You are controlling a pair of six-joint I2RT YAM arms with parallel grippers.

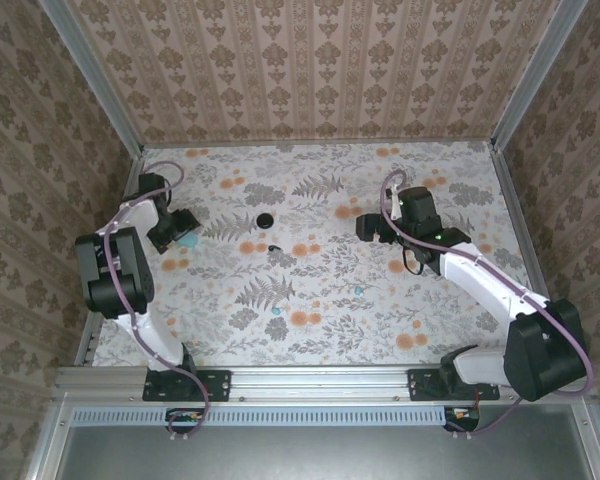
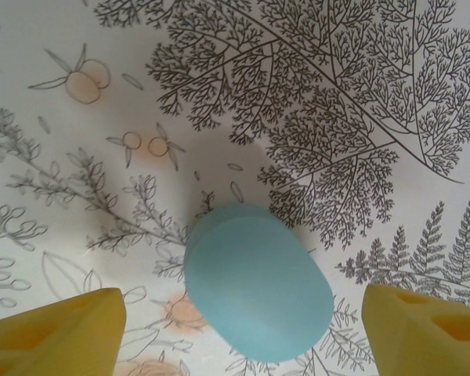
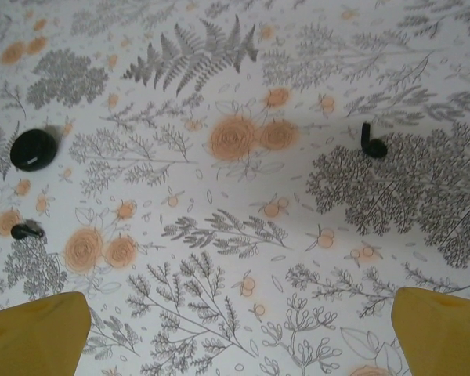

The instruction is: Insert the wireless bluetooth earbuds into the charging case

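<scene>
Bolted side by side at the near edge of the bench: left arm and right arm, both reaching away over a floral cover.

Close to the left edge, about halfway back: left hand, released. Yellow fingers standing wide on either side of the charging case, with a strip of bench visible on each side and neither finger touching it. Charging case lying on the bench between those fingers, teal, smooth and egg-shaped, one flattish face turned up toward the wrist camera. Lid seam not to be made out.

On the right half, at much the same depth: right hand, likewise released, its yellow fingers spread wide over bare bench, well apart from the charging case.

Between the two hands, near the middle of the bench: one earbud, tiny and black, lying loose. Just beyond it, toward the far edge: a flat black round disc, near but not touching.

In the right wrist view: other earbud, bud and short stem both plain, lying at the edge of a dark fern print, well apart from the first and from the disc. Both lying on the open bench, outside the charging case.

Past the far edge: papered wall, striped with flower motifs.
</scene>
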